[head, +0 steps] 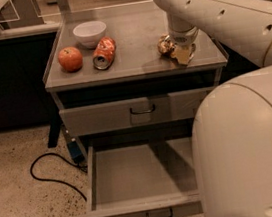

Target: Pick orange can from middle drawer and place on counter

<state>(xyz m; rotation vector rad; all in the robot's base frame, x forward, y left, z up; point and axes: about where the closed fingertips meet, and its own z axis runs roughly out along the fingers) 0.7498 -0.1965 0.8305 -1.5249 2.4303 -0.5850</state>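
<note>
The orange can [164, 46], dull brownish-orange, rests on the right part of the counter [139, 59], low against the surface. My gripper [177, 50] comes down from the arm right over it and touches its right side. The arm's wrist hides part of the can. The middle drawer [136, 181] is pulled out below, and the part of its floor that I see holds nothing. My own body hides its right part. Its loop handle [158, 215] shows on the front panel.
On the counter's left stand a white bowl [90, 32], a round orange-red fruit [70, 58] and a brighter red-orange can [104, 53] lying on its side. The drawer above [141, 110] is closed. A black cable [54, 175] lies on the speckled floor at the left.
</note>
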